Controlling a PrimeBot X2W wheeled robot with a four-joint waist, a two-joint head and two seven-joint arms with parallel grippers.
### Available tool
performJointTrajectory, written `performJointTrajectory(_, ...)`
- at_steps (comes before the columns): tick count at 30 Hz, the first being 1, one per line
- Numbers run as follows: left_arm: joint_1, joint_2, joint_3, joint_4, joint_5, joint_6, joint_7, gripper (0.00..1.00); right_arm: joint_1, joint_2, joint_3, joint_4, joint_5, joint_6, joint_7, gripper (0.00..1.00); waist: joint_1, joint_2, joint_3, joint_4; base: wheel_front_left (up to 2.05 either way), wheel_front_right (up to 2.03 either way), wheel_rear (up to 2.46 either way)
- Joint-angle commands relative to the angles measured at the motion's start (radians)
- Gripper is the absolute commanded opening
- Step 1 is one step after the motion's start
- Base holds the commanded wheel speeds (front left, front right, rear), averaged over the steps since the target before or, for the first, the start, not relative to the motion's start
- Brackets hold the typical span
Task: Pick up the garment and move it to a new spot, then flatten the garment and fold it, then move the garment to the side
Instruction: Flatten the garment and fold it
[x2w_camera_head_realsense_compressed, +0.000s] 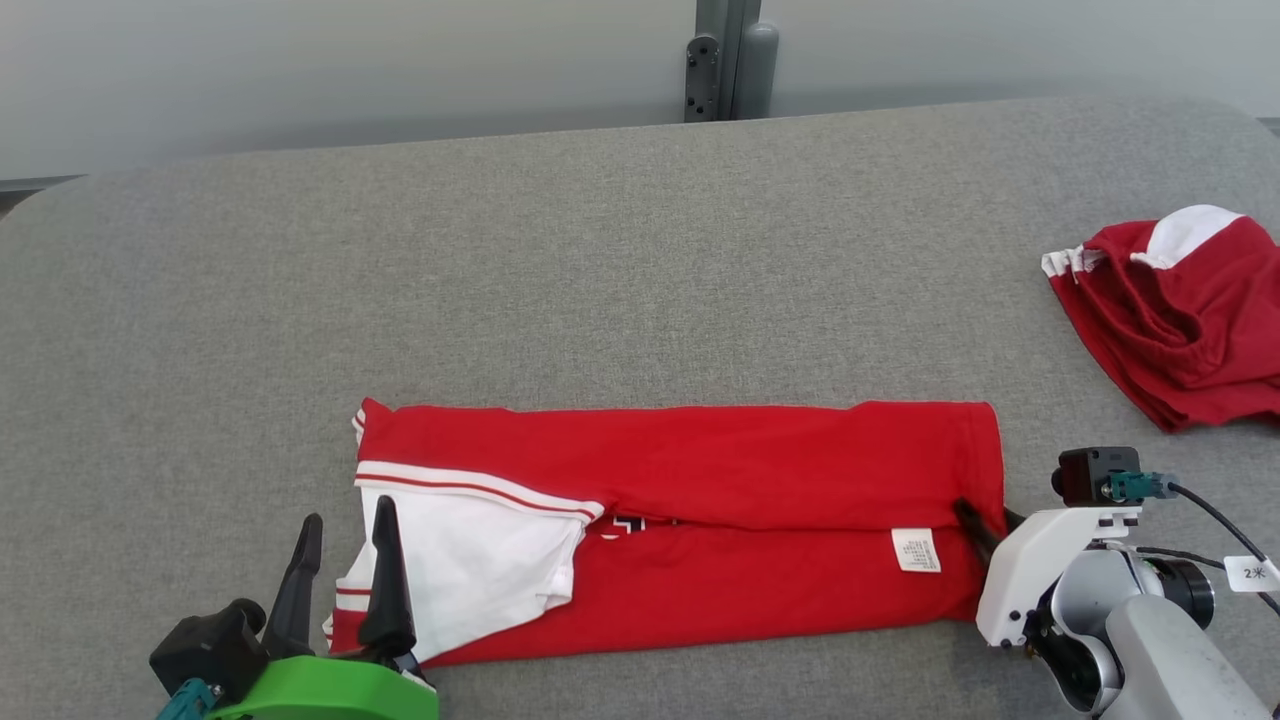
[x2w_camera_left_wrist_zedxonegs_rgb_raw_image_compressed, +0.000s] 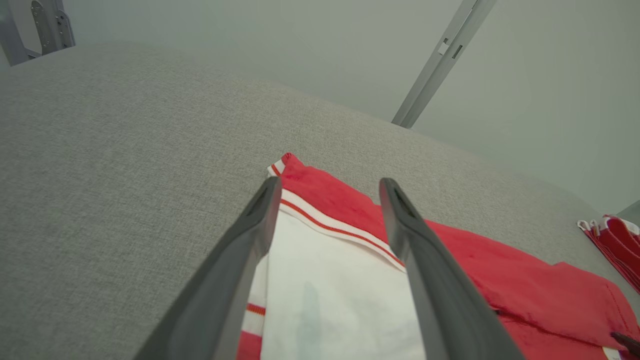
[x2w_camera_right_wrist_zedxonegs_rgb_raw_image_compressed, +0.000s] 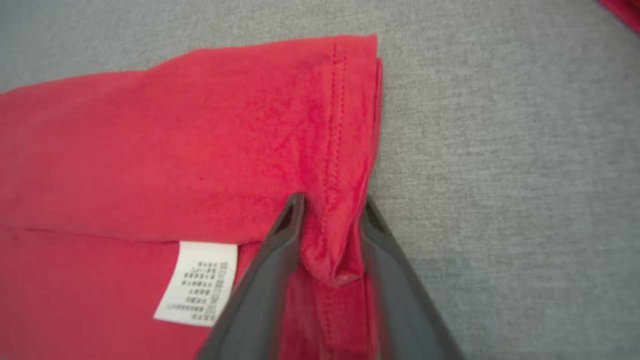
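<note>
A red garment (x2w_camera_head_realsense_compressed: 750, 470) lies on the grey cloth-covered bench (x2w_camera_head_realsense_compressed: 600, 250), folded lengthwise into a long band that runs left to right close to the near edge. At its left end is a white panel (x2w_camera_head_realsense_compressed: 470, 560) edged with red-and-white striped trim. The left hand (x2w_camera_head_realsense_compressed: 347, 515) stands wide open at that end, its two dark fingers (x2w_camera_left_wrist_zedxonegs_rgb_raw_image_compressed: 425, 260) spread over the white panel and gripping nothing. The right hand (x2w_camera_head_realsense_compressed: 988, 520) is at the opposite end, where its fingers (x2w_camera_right_wrist_zedxonegs_rgb_raw_image_compressed: 270, 270) stand narrow with a raised ridge of the red hem pinched between them. Just beside them is a white care label (x2w_camera_right_wrist_zedxonegs_rgb_raw_image_compressed: 197, 282). A second garment (x2w_camera_head_realsense_compressed: 1170, 310), red and white, lies crumpled well apart at the bench's right edge.
</note>
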Motion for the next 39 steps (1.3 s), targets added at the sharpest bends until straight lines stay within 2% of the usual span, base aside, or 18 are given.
performJointTrajectory(1,-0.012,-0.003,0.002,0.002,0.002,-0.002,-0.007,1.0,-0.006,-0.003,0.004,0.021,0.011,0.0,0.012,0.0,0.0,0.0,0.0,-0.004,0.0,0.0,0.0)
performJointTrajectory(7,-0.013,0.001,0.003,0.002,0.005,0.0,-0.008,1.0,-0.039,-0.033,-0.013,0.006,0.058,-0.001,0.007,0.0,0.0,0.0,0.003,-0.025,0.0,0.0,0.0)
performJointTrajectory(16,-0.019,0.006,0.0,-0.004,0.014,0.007,-0.007,1.0,-0.032,-0.15,-0.062,-0.084,0.098,-0.001,0.029,0.0,0.0,0.0,0.004,-0.074,0.0,0.0,0.0)
performJointTrajectory(20,-0.021,0.01,-0.001,-0.006,0.016,0.01,-0.006,1.0,-0.009,-0.178,-0.095,-0.139,0.122,-0.001,0.056,0.0,0.0,0.0,0.003,-0.098,0.0,0.0,0.0)
performJointTrajectory(24,-0.018,0.014,-0.001,-0.005,0.017,0.012,-0.006,1.0,0.008,-0.167,-0.099,-0.207,0.148,-0.001,0.085,0.0,0.0,0.0,0.001,-0.121,0.0,0.0,0.0)
performJointTrajectory(30,-0.015,0.017,-0.009,-0.001,0.017,0.012,0.001,1.0,0.043,-0.131,-0.04,-0.336,0.225,0.0,0.14,0.0,0.0,0.0,-0.01,-0.142,0.0,0.0,0.0)
performJointTrajectory(39,-0.012,0.018,-0.024,0.003,0.016,0.009,0.008,1.0,0.068,-0.093,0.059,-0.517,0.316,0.0,0.212,0.0,0.0,0.0,-0.032,-0.122,0.0,0.0,0.0)
